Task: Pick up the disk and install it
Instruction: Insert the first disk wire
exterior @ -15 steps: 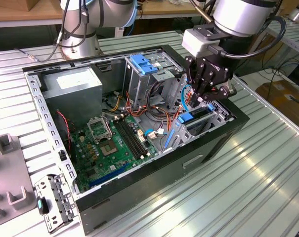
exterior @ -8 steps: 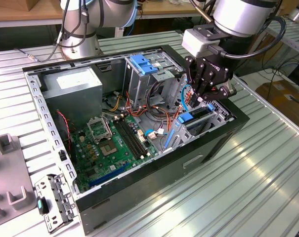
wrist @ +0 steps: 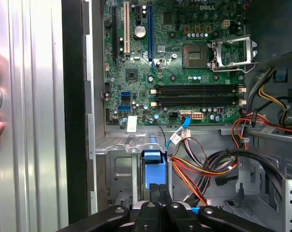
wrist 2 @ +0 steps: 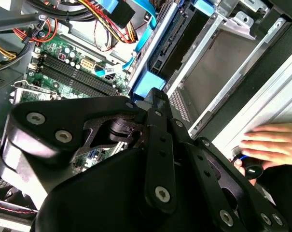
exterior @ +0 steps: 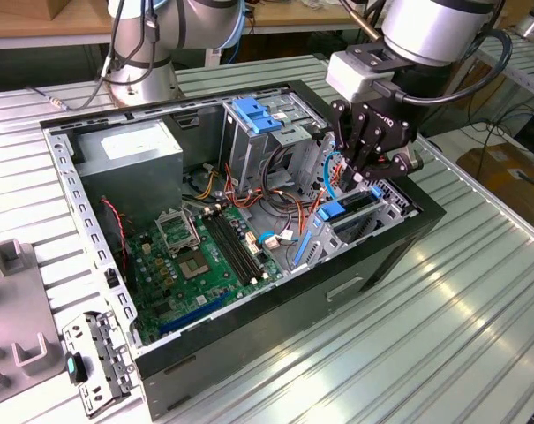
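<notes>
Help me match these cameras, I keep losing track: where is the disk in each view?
Exterior view: the disk sits in the metal bay toward the exterior view's right.
Second wrist view: the disk, blue tab between the memory slots and the metal bay's wall.
First wrist view: the disk, blue tab beside the red-and-yellow cables.
Shared landmark: the memory slots.

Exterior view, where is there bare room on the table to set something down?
Bare ribbed table on the exterior view's right of the computer case. Crowded: cables inside by the claw and disk; metal bracket on the exterior view's left.
</notes>
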`<state>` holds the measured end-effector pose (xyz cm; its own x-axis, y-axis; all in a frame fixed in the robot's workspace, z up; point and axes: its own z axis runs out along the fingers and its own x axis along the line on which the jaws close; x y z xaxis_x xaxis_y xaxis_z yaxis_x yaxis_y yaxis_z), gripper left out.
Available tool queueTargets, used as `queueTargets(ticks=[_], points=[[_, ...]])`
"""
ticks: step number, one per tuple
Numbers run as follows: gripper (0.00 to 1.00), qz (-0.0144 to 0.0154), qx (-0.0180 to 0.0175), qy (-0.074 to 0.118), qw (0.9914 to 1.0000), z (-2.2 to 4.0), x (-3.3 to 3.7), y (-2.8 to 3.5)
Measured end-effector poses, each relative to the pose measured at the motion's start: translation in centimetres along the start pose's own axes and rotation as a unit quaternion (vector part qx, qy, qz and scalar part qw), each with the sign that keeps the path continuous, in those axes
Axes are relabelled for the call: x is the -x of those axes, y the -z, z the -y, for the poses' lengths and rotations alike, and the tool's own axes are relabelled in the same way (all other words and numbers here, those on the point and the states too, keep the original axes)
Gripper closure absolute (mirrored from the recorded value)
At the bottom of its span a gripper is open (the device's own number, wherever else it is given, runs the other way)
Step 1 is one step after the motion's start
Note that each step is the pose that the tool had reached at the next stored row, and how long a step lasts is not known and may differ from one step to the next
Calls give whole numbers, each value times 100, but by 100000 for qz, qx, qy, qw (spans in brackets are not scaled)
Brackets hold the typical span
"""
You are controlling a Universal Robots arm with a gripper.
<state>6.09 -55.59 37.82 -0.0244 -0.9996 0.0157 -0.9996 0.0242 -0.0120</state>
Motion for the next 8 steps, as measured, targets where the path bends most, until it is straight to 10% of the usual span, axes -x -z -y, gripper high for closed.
queueTargets(ticks=[8], points=[[89, 172, -5, 1756, 99984, 250, 7, -4]])
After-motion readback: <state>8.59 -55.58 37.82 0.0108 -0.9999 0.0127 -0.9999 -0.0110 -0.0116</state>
